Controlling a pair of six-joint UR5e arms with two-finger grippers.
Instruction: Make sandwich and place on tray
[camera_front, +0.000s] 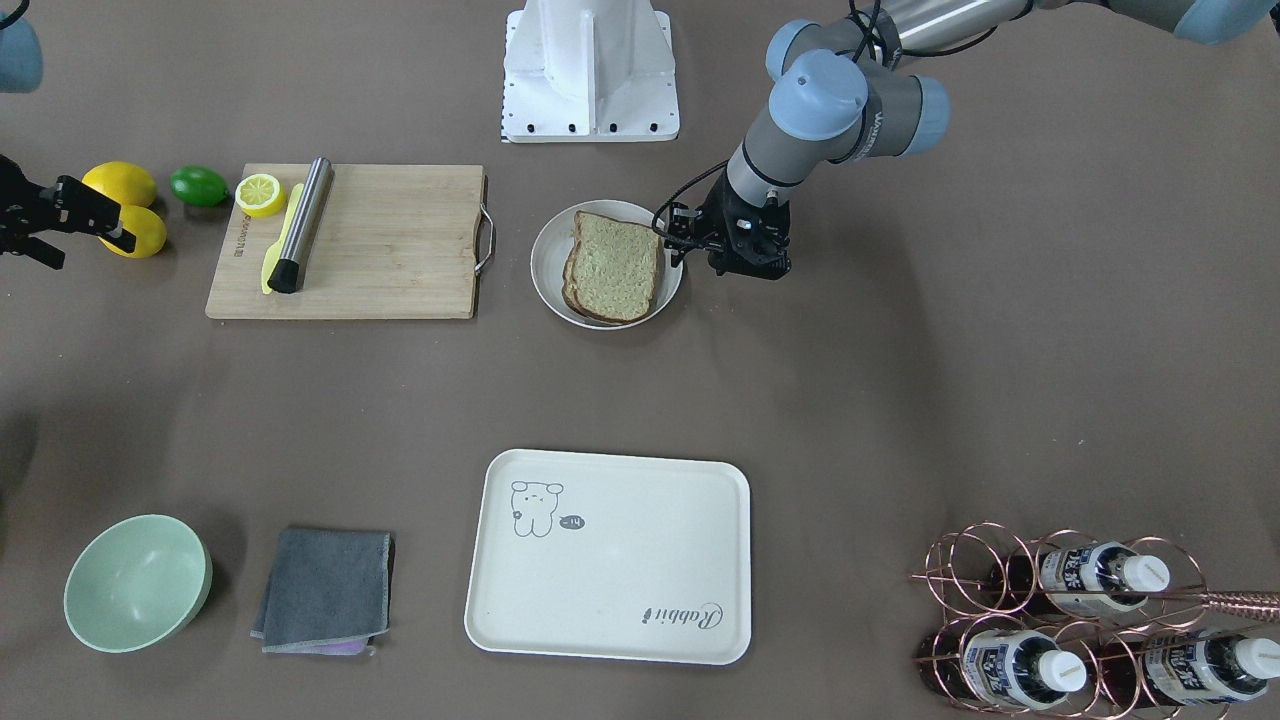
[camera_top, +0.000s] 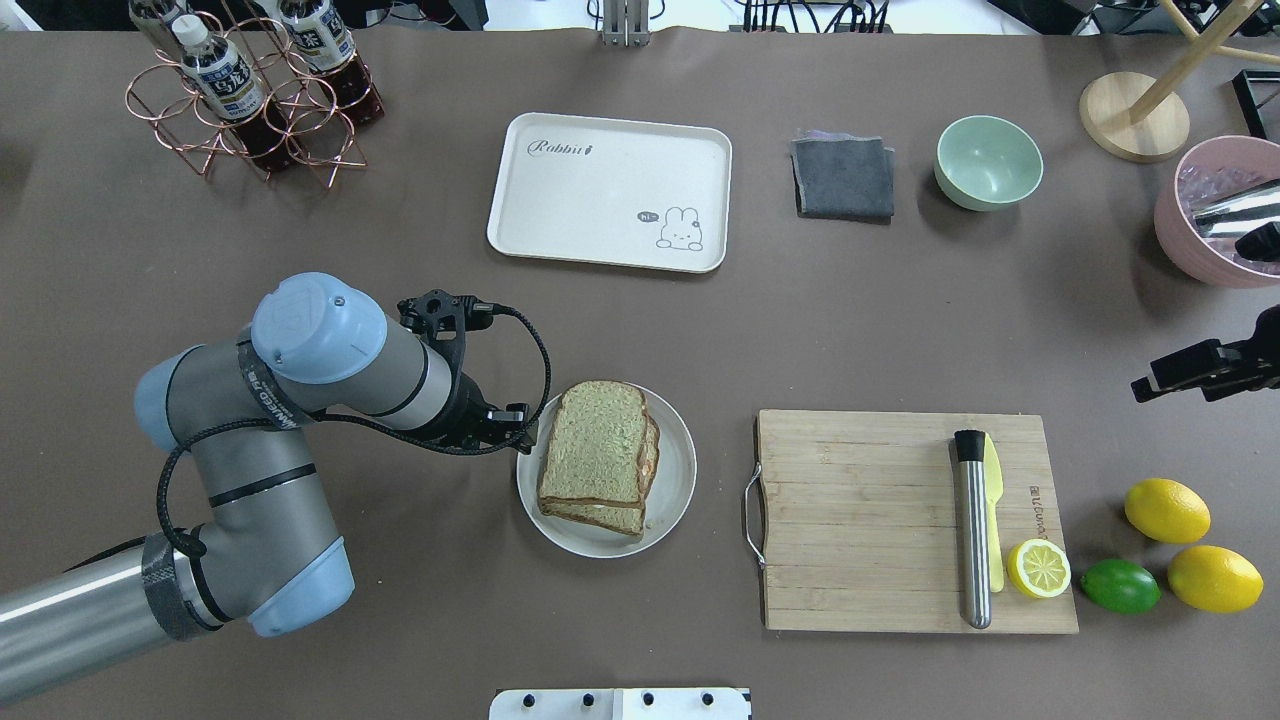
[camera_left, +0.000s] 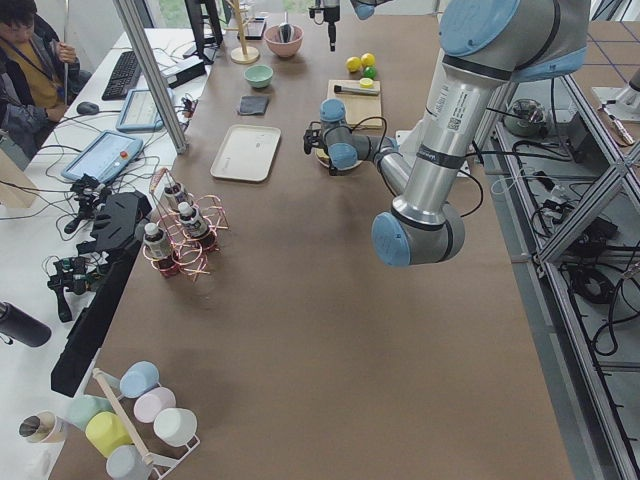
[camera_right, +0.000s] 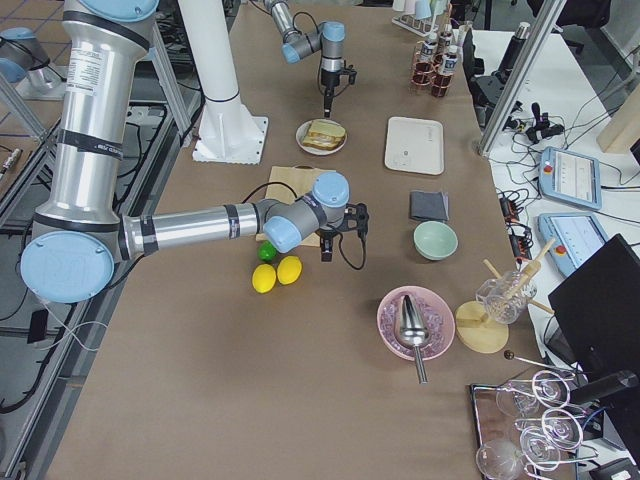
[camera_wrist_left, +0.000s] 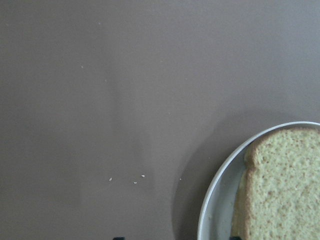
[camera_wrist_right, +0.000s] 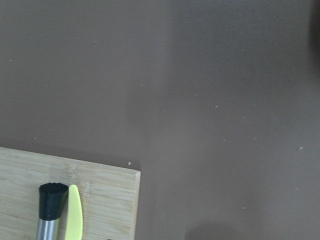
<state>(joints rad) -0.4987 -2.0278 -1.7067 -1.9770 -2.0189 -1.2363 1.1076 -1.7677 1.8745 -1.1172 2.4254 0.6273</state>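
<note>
**Sandwich on the white dish, left pincer right beside it**

In the front view the sandwich (camera_front: 612, 268) lies on the round white dish (camera_front: 548, 262), in the middle of the frame and a bit above the center. Two bread slices are stacked, and the top one sits a little crooked. From overhead a bit of orange peeks out between the slices. It may be the egg, but it is too small to be sure.

The cream tray (camera_front: 620, 590) with the rabbit drawing lies in the lower middle, well apart from the dish.

The left gripper (camera_front: 742, 252) points down just right of the dish rim. Its fingers are about two thirds open, but I cannot tell if they are moving.

The right gripper (camera_front: 60, 215) is at the left edge, by the yellow lemons (camera_front: 120, 185) and past the wooden cutting board (camera_front: 400, 250). Its pincer stands wide open.
</note>
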